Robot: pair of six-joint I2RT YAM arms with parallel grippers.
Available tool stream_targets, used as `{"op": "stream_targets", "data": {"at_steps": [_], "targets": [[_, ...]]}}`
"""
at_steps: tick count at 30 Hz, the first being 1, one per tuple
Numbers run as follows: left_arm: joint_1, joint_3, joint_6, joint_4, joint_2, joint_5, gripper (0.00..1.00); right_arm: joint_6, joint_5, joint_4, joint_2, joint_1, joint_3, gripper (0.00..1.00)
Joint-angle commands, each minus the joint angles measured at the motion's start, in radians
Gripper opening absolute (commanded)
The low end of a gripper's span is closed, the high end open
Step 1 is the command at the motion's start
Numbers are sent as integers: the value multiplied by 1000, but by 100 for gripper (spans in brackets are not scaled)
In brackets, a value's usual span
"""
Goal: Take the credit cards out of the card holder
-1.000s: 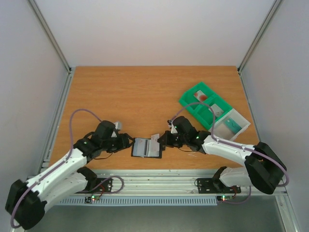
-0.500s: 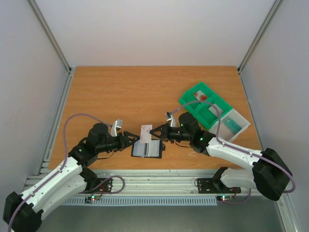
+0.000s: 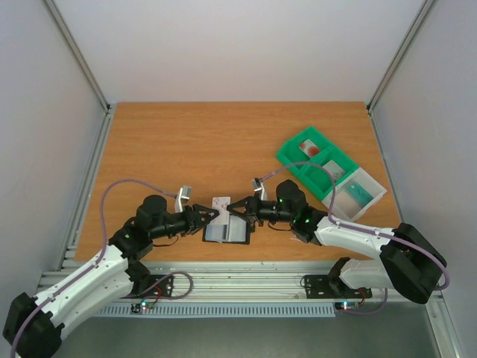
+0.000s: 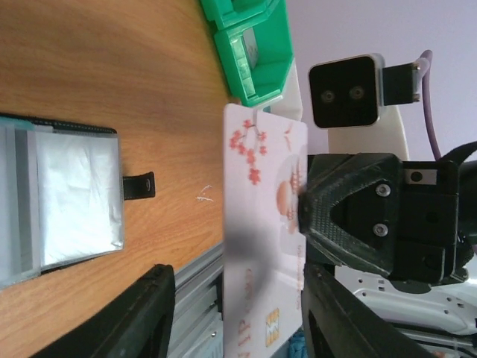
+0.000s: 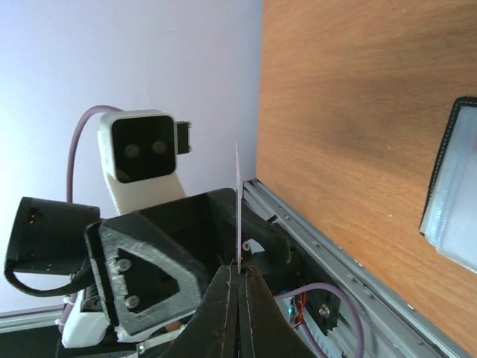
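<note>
Right gripper (image 3: 232,206) pinches one end of the pale blossom-printed credit card (image 4: 261,186), holding it roughly flat above the open card holder (image 3: 226,230) lying below. Left gripper (image 4: 237,317) straddles the card's other end, jaws apart and not gripping. If the right gripper releases before they close, the card would likely drop.

The surface (image 4: 112,60) is smooth brown wood. The credit card (image 4: 261,246) is shiny pale plastic. The card holder (image 4: 74,201) has glossy clear plastic pockets.
</note>
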Motion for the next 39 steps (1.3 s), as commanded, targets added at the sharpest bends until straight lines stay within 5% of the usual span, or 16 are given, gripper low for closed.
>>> {"op": "stream_targets", "data": {"at_steps": [1, 6, 13, 21, 29, 39], "targets": [[-16, -30, -42, 117, 7, -6, 44, 21, 3, 85, 21, 19, 13, 1], [-16, -34, -57, 163, -4, -14, 1, -7, -24, 57, 31, 21, 22, 2], [-16, 17, 60, 67, -11, 44, 0, -390, -15, -556, -125, -14, 183, 28], [-18, 79, 239, -97, 6, 232, 0, -845, -22, -1203, -132, -16, 526, 36], [-29, 31, 203, 65, 17, 368, 0, -957, -172, -1295, -32, -16, 659, 34], [-33, 12, 194, 151, -8, 428, 0, -962, -224, -1252, 19, -16, 633, 35]]}}
